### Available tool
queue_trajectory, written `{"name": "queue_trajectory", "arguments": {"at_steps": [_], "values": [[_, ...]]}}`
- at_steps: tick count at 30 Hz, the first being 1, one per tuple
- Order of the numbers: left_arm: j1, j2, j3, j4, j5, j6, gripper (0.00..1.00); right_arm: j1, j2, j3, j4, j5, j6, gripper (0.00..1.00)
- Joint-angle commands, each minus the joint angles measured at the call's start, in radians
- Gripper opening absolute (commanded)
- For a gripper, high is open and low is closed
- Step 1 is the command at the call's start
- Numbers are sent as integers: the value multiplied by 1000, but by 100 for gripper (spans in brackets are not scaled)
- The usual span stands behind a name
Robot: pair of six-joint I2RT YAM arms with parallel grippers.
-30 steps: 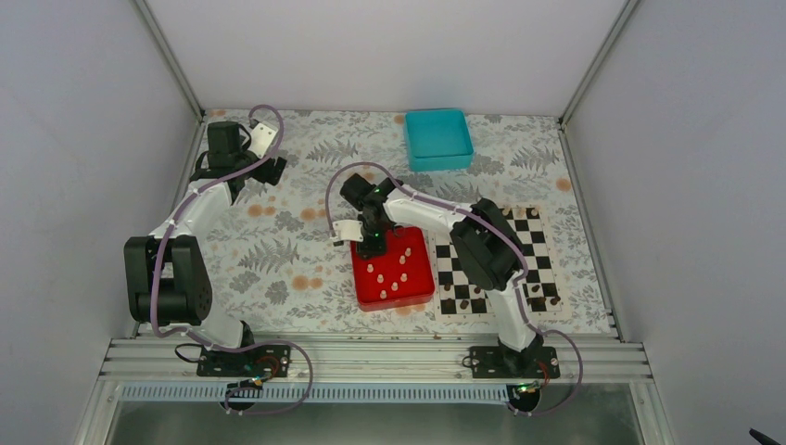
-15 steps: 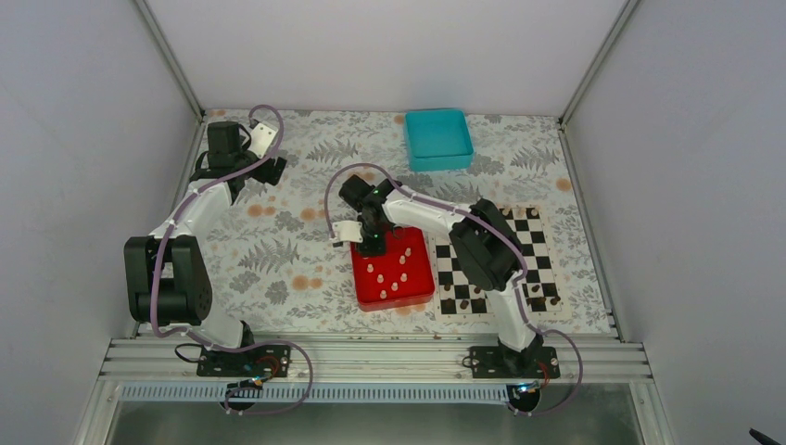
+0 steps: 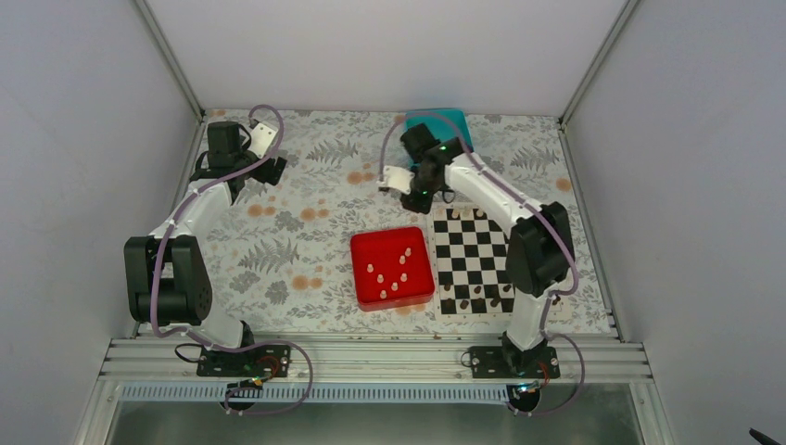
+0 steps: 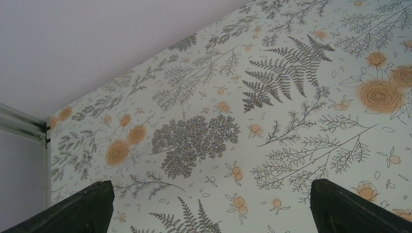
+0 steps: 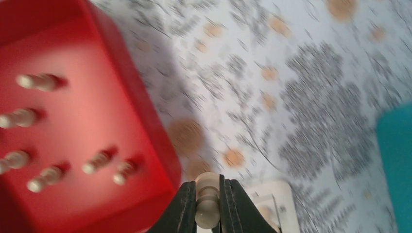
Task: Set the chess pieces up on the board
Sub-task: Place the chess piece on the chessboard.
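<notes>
My right gripper (image 3: pixel 428 190) is shut on a pale beige chess piece (image 5: pixel 208 200) and holds it in the air above the floral cloth, just past the board's far left corner. The black-and-white board (image 3: pixel 475 260) lies at the right, with dark pieces along its near rows and a few pale pieces on its far row. Several pale pieces (image 3: pixel 394 273) stand in the red tray (image 3: pixel 369 295); the right wrist view shows them too (image 5: pixel 34 81). My left gripper (image 4: pixel 209 208) is open and empty over the cloth at the far left.
A teal tray (image 3: pixel 452 125) stands at the back, partly hidden behind my right arm; its edge shows in the right wrist view (image 5: pixel 396 160). White walls close in the table on three sides. A metal rail (image 3: pixel 371 357) runs along the near edge.
My right gripper has lifted off the red tray with a pale piece and swung back and right toward the board's far left corner. The left arm has not moved.
</notes>
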Motion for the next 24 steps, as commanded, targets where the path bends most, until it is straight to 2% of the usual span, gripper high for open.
{"name": "queue_trajectory", "arguments": {"at_steps": [1,13,24], "values": [[6,-14,2,9,22,-1,100,-83,-30,-54,-13,30,2,8],[6,-11,5,3,24,-3,100,-214,-11,-226,95,-3,4,9],[6,-14,4,2,21,-4,100,-276,68,-245,161,1,1,9]]}}
